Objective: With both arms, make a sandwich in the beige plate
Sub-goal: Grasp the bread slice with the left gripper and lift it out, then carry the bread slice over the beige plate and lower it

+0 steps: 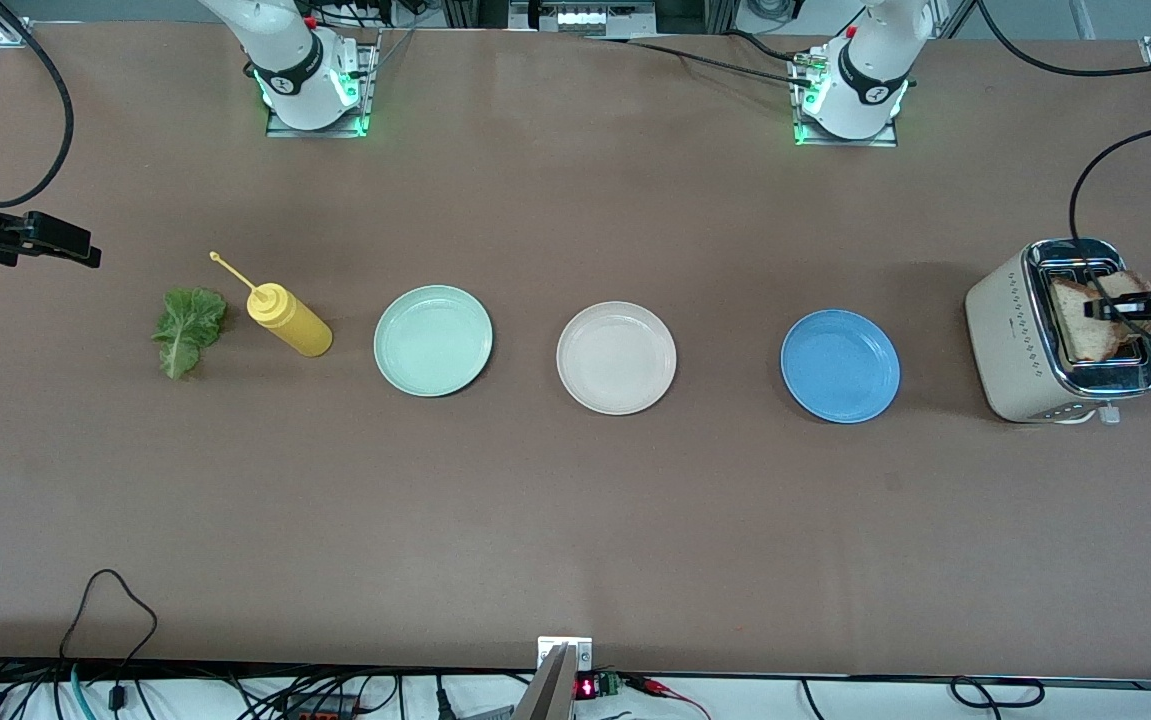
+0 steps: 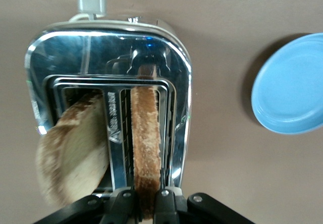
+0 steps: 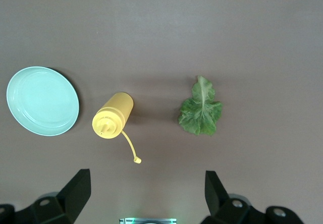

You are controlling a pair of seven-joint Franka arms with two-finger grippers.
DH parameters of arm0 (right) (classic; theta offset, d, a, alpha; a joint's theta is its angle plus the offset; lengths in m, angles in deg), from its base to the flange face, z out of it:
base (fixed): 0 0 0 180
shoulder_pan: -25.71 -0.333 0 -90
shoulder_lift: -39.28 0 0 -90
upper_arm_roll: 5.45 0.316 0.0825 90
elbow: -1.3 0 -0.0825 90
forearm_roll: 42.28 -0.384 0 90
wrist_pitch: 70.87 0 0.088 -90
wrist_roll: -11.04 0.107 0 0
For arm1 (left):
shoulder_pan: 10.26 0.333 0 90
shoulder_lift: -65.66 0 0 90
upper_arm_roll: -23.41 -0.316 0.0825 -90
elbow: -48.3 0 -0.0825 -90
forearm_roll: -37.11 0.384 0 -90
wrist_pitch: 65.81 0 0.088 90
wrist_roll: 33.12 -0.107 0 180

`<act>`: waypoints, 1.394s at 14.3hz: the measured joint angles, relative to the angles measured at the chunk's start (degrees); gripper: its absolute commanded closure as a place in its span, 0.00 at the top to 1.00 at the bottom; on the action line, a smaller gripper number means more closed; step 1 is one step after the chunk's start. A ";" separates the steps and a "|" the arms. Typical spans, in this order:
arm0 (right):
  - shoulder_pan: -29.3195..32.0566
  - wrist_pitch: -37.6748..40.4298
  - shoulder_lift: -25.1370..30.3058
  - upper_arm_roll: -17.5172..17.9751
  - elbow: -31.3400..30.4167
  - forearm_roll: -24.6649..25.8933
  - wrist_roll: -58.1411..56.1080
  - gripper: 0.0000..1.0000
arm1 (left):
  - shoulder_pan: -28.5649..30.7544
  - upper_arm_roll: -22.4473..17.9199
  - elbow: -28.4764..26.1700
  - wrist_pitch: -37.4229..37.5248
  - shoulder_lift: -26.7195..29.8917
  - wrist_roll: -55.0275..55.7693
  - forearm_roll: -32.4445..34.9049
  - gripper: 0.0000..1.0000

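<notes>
Two toast slices [image 1: 1075,325] stand in the toaster [image 1: 1020,340] at the left arm's end of the table. My left gripper [image 1: 1107,309] is shut on the upright slice [image 2: 146,143], its fingers [image 2: 169,206] pinching the crust. The other slice [image 2: 73,153] leans out of the neighbouring slot. The beige plate [image 1: 616,357] sits bare at the table's middle. A green lettuce leaf [image 1: 187,328] lies at the right arm's end. My right gripper [image 1: 70,248] hangs open in the air over that end, looking down on the lettuce leaf [image 3: 201,110].
A yellow squeeze bottle [image 1: 290,320] stands upright between the lettuce and a mint-green plate [image 1: 432,340]. A blue plate [image 1: 840,365] sits between the beige plate and the toaster. Cables run along the table's edges.
</notes>
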 measured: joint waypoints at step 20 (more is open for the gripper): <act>0.15 0.05 -0.51 -0.25 0.00 0.00 0.05 1.00 | -15.97 24.01 3.27 -15.81 -10.45 18.95 -23.58 0.00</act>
